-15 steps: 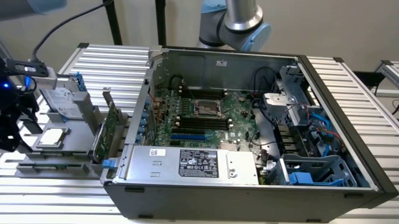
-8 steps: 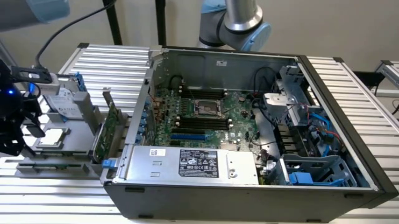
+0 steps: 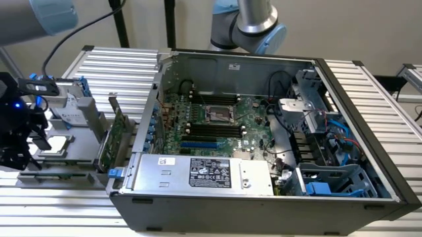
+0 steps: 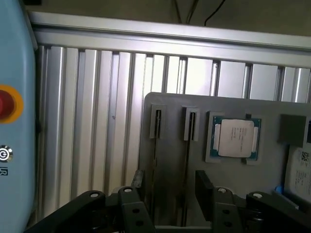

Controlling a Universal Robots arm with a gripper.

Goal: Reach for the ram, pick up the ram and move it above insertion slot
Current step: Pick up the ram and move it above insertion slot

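The end effector [image 4: 170, 178] hangs over the gray tray [image 4: 167, 104], released, its fingers spread either side of the ram [image 4: 186, 165], near the processor chip [image 4: 234, 138].

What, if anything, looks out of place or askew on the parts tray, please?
Nothing stands out. The ram sticks stand straight in their slots on the grey tray, the processor lies flat in its recess, and the open gripper straddles them.
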